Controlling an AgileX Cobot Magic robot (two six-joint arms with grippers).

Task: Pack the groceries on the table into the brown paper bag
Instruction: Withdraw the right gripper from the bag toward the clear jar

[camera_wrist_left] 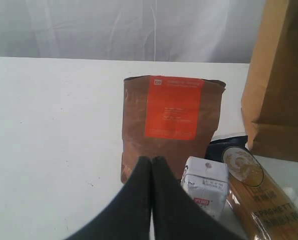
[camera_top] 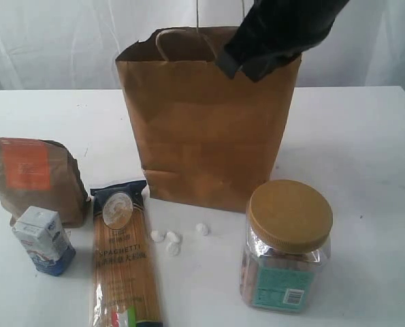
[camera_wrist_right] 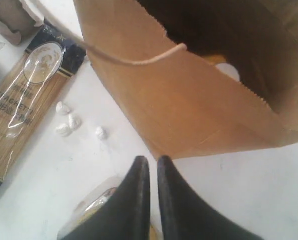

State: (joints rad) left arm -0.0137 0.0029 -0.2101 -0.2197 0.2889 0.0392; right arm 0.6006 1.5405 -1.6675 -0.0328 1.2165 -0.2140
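My right gripper [camera_wrist_right: 150,165] hangs above the table [camera_top: 365,136], just outside the bag's front wall. Its fingers are drawn together to a thin slit, with nothing between them. The left gripper [camera_wrist_left: 151,166] is well above the table, fingers pressed tight and empty, pointing at the pouch [camera_wrist_left: 171,125].

The bag [camera_top: 205,129] stands upright in the middle of the table with its long axis vertical and its mouth open upward. One loop handle [camera_top: 178,44] rises at the rim. Down inside I catch a bottle [camera_wrist_right: 224,67], only a yellow edge and a white cap; I can't tell how it lies.

The spaghetti [camera_top: 124,259] lies flat, its long axis running from near the bag's base toward the exterior camera, dark blue end nearest the bag. The pouch stands left of the bag, orange label facing forward. The carton [camera_top: 44,240] is upright just in front of it, beside the spaghetti. Right of the spaghetti, the jar [camera_top: 287,245] stands upright with its tan lid on top, near the bag's front corner. A few white bits [camera_top: 168,238] lie scattered between the spaghetti and the jar.

The table is plain white, lightly specked. Behind it hangs a white curtain [camera_top: 52,41] in soft folds.
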